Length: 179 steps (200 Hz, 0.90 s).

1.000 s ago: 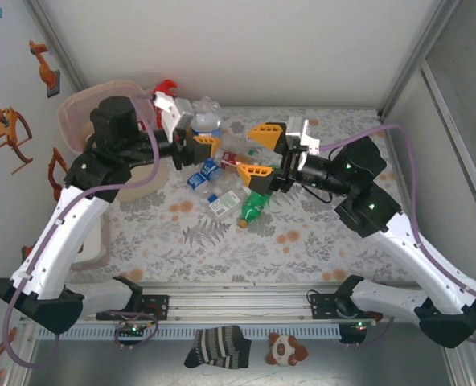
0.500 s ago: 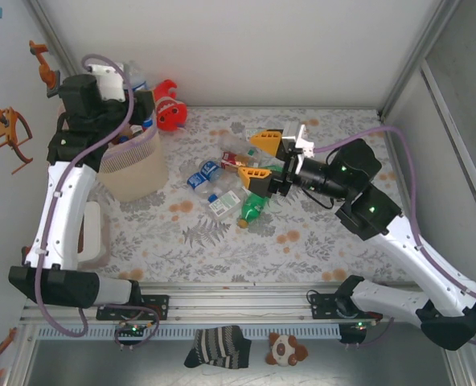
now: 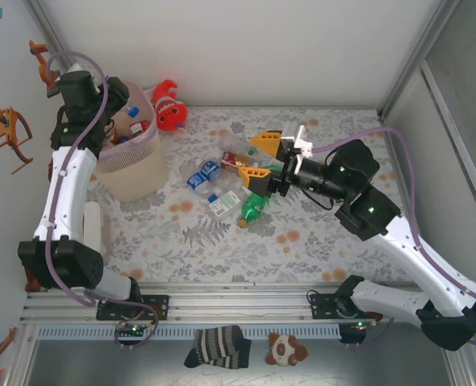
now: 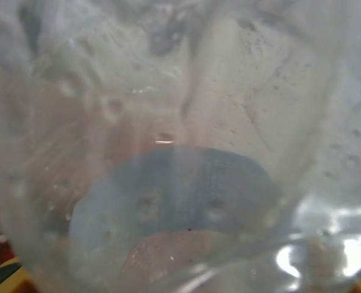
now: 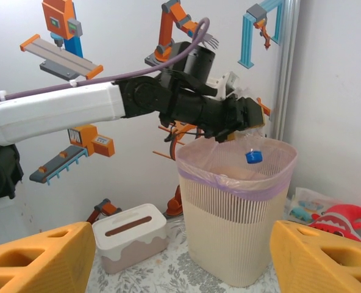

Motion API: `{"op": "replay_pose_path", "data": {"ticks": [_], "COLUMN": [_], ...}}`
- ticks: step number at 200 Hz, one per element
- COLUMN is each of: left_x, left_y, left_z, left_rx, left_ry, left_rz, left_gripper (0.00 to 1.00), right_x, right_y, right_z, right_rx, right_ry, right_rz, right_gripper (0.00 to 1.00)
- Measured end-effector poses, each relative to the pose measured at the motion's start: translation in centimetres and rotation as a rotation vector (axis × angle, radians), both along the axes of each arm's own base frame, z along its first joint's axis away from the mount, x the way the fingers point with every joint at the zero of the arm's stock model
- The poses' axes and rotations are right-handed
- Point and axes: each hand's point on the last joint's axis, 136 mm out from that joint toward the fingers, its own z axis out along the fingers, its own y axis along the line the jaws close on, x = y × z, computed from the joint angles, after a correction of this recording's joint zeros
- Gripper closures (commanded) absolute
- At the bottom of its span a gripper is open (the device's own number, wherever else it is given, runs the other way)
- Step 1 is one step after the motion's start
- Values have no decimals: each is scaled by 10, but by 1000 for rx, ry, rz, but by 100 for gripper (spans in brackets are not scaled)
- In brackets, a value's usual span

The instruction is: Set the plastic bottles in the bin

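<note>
Left gripper (image 5: pixel 238 127): clamped on a clear, blue-capped bottle (image 5: pixel 253 157) above the bin (image 5: pixel 235 232); drop step in hand, so you need only part the jaws; right gripper (image 3: pixel 259 156): fingers apart over the loose bottles (image 3: pixel 226 193), ready for your next pick.

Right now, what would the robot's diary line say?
left gripper: holds clear bottle over bin | right gripper: open, by bottle pile | task: unfinished, bottles lie on table

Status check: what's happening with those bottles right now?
Left pincer holding clear bottle over bin. Right pincer open above the pile. Bin mouth unobstructed.
</note>
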Motion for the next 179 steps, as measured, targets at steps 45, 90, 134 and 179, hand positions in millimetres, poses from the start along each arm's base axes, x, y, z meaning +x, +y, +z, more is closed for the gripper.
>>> {"op": "replay_pose_path", "data": {"ticks": [45,90,134,179], "left_x": [23,33,29,26], "left_y": [18,31,44,61], "left_z": [-50,-83,-107,-121], "left_rx": [-244,-390,-475,-554], "left_ry": [110,169,210,241], "left_rz": [290,532,698,777], "left_gripper": [62,63,57,44], "right_x": [2,6,7,7], "right_y": [1,0,-2,-3], "right_z": [-2,-10,-9,-12], "right_rx": [-1,-11,-8,-12], "right_ry": [11,33,40,46], "right_rz": [-2,-25,-38,-45], "right_gripper": [27,27,27,27]}}
